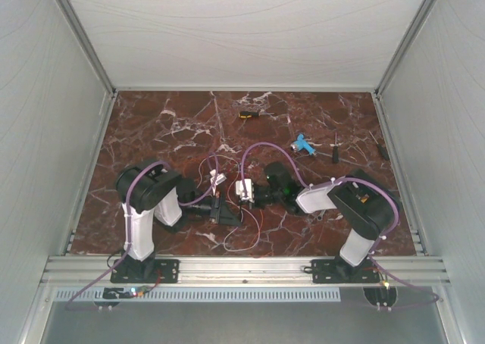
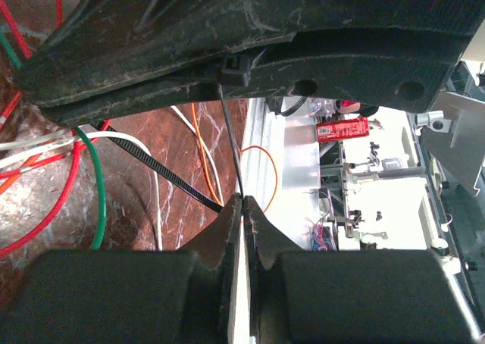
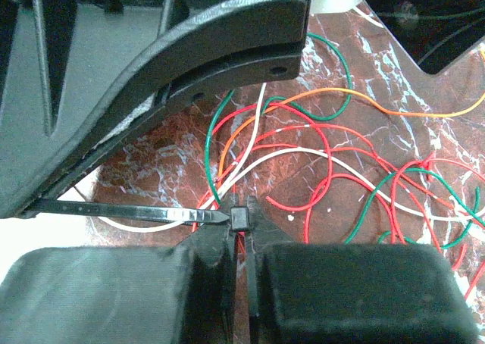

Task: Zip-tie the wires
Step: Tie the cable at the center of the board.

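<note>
The black zip tie (image 3: 129,212) runs in from the left, and its pointed tip meets its own square head (image 3: 240,219). My right gripper (image 3: 244,224) is shut on that head, with red strands passing under it. Thin red, white, orange and green wires (image 3: 318,151) curl loosely over the marble beyond. My left gripper (image 2: 244,201) is shut on the zip tie's strip (image 2: 231,143), which rises edge-on to the head (image 2: 235,74) against the other gripper's finger. A ribbed stretch (image 2: 163,171) trails off left past more wires (image 2: 72,162). From above, both grippers (image 1: 226,207) (image 1: 242,196) meet mid-table over the wires (image 1: 241,242).
At the back of the marble table (image 1: 151,132) lie a black-and-yellow tool (image 1: 248,114), a blue tool (image 1: 303,145) and two screwdrivers (image 1: 334,148) (image 1: 379,145). White walls (image 1: 45,132) close in both sides and the back. An aluminium rail (image 1: 242,267) runs along the near edge.
</note>
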Robot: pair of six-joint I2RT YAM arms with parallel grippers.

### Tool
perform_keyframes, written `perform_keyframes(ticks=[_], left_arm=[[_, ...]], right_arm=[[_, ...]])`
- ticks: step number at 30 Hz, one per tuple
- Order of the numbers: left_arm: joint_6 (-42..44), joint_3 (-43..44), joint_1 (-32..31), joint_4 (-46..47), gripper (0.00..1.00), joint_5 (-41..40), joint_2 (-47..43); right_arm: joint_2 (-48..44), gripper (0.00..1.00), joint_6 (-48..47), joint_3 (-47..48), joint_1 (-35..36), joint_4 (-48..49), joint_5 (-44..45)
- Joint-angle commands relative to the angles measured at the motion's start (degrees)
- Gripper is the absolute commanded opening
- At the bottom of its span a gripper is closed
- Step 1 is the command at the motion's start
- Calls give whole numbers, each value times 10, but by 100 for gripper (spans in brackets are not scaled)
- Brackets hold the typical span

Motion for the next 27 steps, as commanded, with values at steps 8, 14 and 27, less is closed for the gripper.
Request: perform_keyframes(ticks=[8, 14, 27], left_arm=[[-11, -9, -16, 162, 0, 51, -8], [-13, 0, -15, 162, 0, 55, -3], [-14, 17, 7, 162, 0, 62, 3]], right_arm=[[9, 0, -10, 22, -22, 14, 36], [3, 0, -18, 23, -15, -11, 24], [-7, 0, -22, 11, 5, -21, 30]])
